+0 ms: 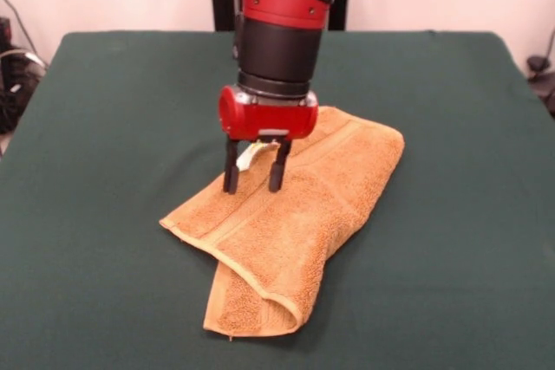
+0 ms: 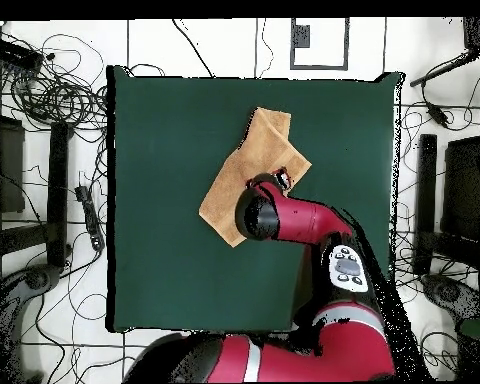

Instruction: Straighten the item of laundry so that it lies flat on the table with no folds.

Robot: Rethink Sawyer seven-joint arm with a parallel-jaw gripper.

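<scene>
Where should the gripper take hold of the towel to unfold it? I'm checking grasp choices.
Probably the folded-over flap at the camera-side end of the towel in the front view: its doubled edge stands slightly proud of the table. Come straight down from above and pinch that edge, then pull it outward. The gripper now stands open at the towel's far edge, near the white tag.

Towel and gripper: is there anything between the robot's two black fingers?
Yes. In the front view the gripper is open over the towel, and a small white tag shows between its fingers, with towel below.
</scene>
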